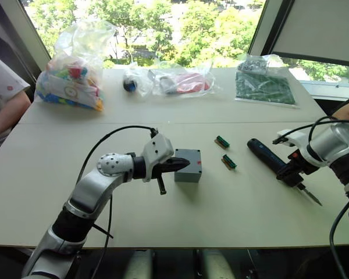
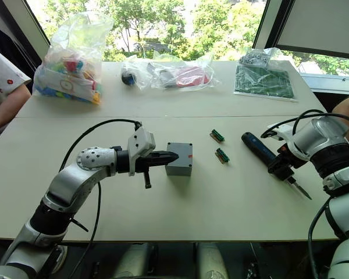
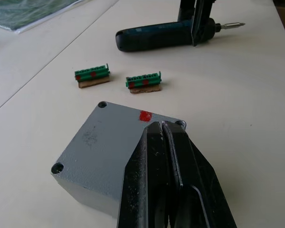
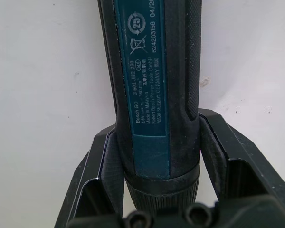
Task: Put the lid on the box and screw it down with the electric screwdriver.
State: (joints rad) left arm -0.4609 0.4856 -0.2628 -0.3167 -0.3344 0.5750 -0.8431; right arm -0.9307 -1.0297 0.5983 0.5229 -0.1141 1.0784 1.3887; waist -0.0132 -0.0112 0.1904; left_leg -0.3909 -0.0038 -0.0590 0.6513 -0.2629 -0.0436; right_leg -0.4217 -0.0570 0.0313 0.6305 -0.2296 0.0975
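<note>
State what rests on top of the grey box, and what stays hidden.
The lid sits on the box, with the shut left gripper over it. The box's inside is covered, so unseen.

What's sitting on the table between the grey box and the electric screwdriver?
Two small green connectors lie between the box and the electric screwdriver, one behind the other. The left eye view shows them, as does the left wrist view.

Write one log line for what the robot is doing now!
left gripper: shut, tips over lid | lid: on box | right gripper: around electric screwdriver, on table
</note>
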